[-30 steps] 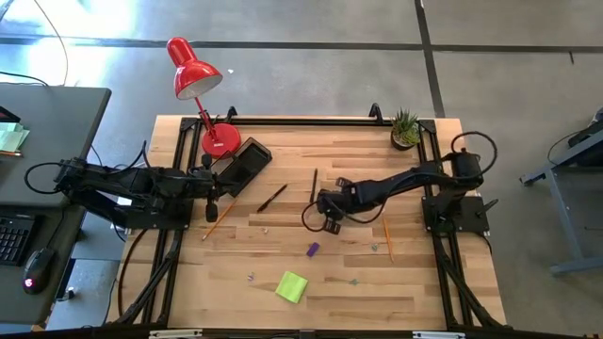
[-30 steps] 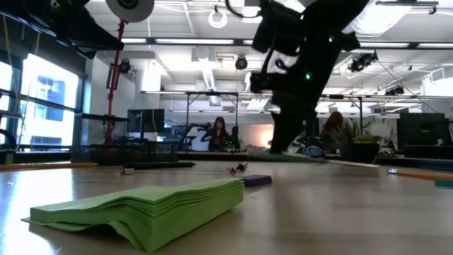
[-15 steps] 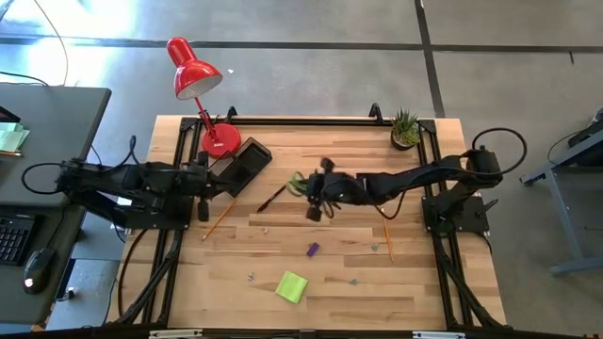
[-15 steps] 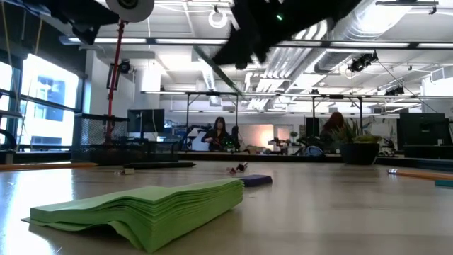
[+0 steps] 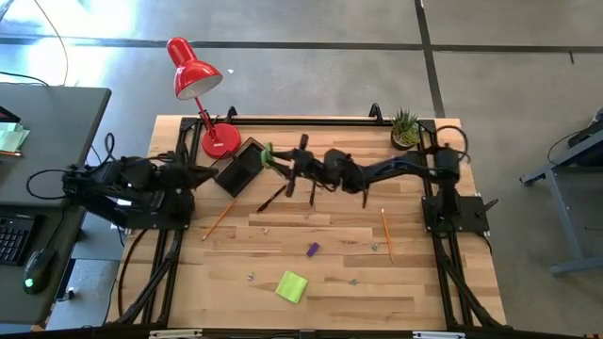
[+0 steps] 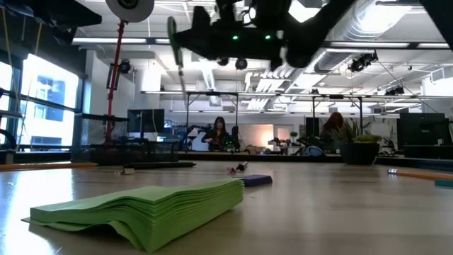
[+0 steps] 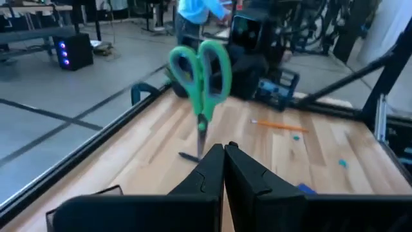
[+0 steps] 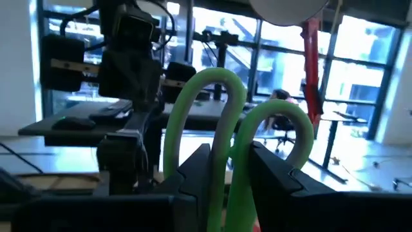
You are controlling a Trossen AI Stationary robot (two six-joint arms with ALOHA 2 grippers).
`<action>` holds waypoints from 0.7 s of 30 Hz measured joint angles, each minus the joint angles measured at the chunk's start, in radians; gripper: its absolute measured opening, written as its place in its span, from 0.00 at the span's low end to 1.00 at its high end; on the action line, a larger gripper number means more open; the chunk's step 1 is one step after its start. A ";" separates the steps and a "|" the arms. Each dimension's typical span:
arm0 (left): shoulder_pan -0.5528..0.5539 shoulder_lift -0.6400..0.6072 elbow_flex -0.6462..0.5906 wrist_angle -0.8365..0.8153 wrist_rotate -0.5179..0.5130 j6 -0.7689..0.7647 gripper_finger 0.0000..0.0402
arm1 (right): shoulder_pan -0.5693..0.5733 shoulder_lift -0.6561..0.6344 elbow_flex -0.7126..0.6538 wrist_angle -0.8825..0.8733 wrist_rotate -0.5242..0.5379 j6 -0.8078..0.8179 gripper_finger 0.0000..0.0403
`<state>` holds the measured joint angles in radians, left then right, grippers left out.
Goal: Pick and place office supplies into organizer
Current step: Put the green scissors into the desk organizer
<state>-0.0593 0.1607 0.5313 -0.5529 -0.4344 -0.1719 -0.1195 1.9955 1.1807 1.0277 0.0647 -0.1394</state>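
Observation:
The green-handled scissors hang in the air at the black organizer's right edge, held by my right gripper, which is shut on them. In the left wrist view the scissors stand handles up, blades down. My left gripper is shut and holds nothing, at the organizer's left side. Lying flat on the table are the lime sticky-note pad, the purple piece, a dark pen and two orange pencils. My right gripper pinches the scissors' green handles at their lower part, one finger on each side. It comes level from the table's right. The handle loops stand above the fingers. The scissors are lifted clear, with the blades pointing down.
The red desk lamp has its round base just beyond the organizer. A small potted plant sits at the far right corner. Tiny metal clips lie near the pad. A black frame rail runs along the table's edges.
My right gripper has lifted the scissors off the middle of the table and carried them up and toward the far left, to the organizer, turning as it went. My left arm has drawn back toward the table's left edge.

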 joint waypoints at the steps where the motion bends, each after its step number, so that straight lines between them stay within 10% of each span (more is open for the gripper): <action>1: 0.000 -0.017 0.000 -0.004 0.000 0.000 0.00 | -0.007 0.027 0.042 -0.010 -0.025 0.000 0.18; 21: 0.000 -0.138 0.032 -0.029 0.166 0.021 0.00 | -0.052 0.588 0.984 -0.247 -0.102 -0.023 0.18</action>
<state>-0.0593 0.0229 0.5637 -0.5823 -0.2685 -0.1505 -0.1719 2.5832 2.1643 0.7809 -0.0375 -0.1621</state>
